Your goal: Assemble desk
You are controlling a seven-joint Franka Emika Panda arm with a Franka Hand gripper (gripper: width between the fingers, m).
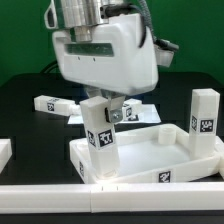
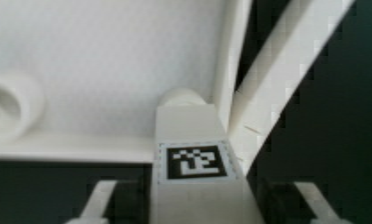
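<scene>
Tabletop (image 1: 150, 155) is lying socket-side up at lower right, already carrying one leg (image 1: 203, 118). The gripper (image 1: 104, 110) is clamping a second tagged leg (image 1: 99, 140) upright over the near-left corner, apparently for seating.

We can see a gripper fingertip in the exterior view: it shows below the bulky white body, against the top of the leg (image 1: 99, 124) it holds, which is visible too. The tabletop (image 1: 150, 150) is cut off at the exterior view's right edge. In the wrist view the fingers (image 2: 105, 200) run out of the frame, blurred.
</scene>
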